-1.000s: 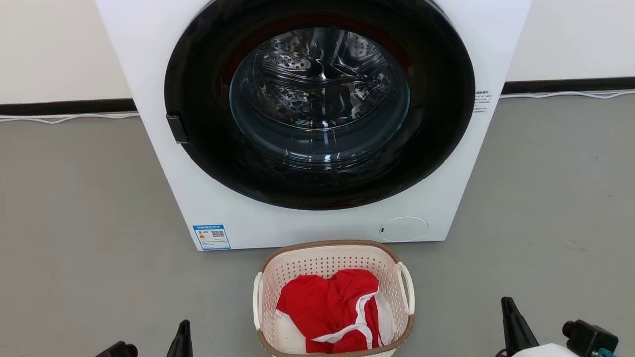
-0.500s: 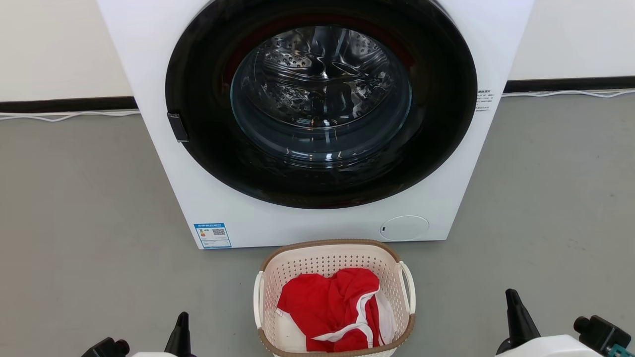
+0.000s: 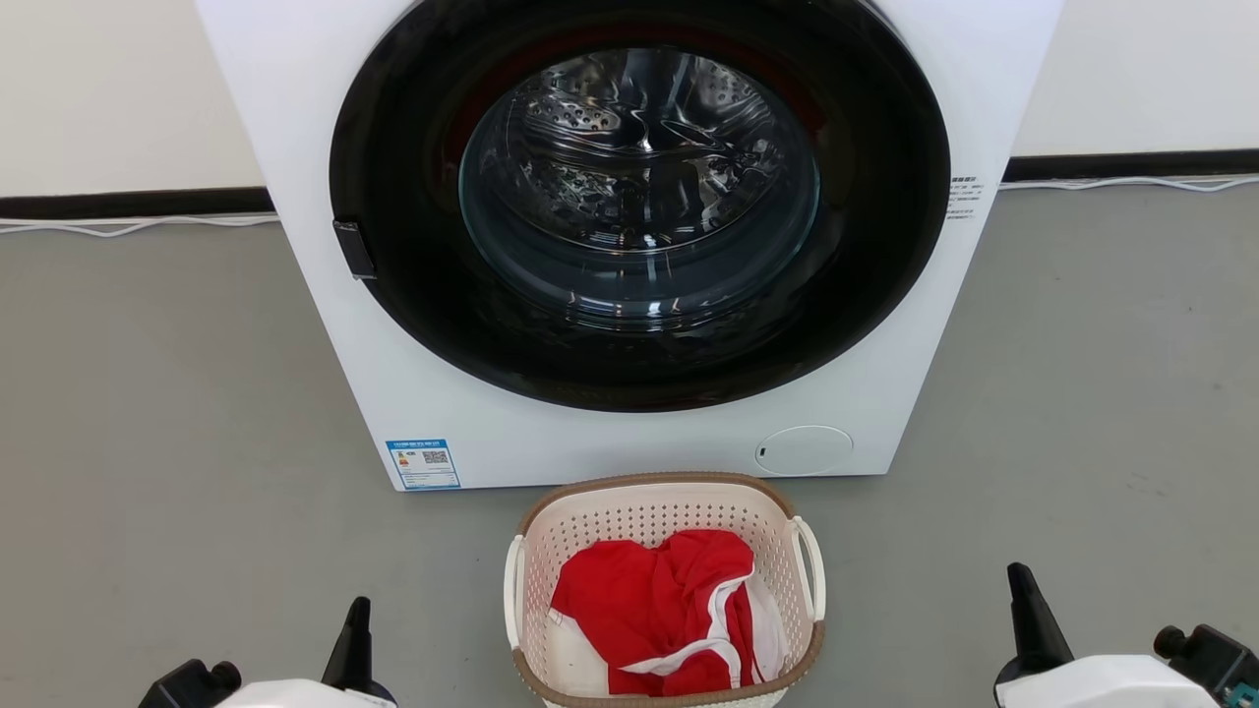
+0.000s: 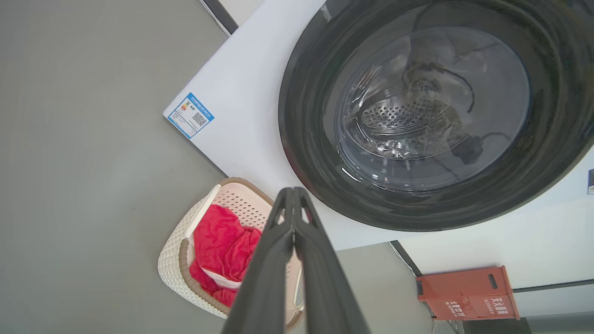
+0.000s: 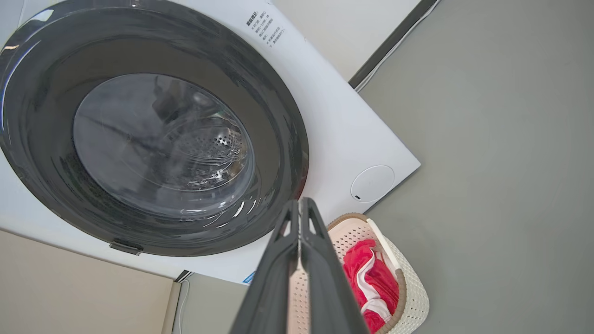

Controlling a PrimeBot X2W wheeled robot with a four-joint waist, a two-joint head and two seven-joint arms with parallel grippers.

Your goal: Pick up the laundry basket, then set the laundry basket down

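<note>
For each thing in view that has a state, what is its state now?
laundry basket: upright on the floor, not gripped.
red garment: crumpled inside the laundry basket.
washing machine: door closed.
left gripper: jaws shut, empty.
right gripper: jaws shut, empty.

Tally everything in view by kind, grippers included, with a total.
washing machine: 1
laundry basket: 1
red garment: 1
orange box: 1
grippers: 2 (left gripper, right gripper)
Total: 6
</note>
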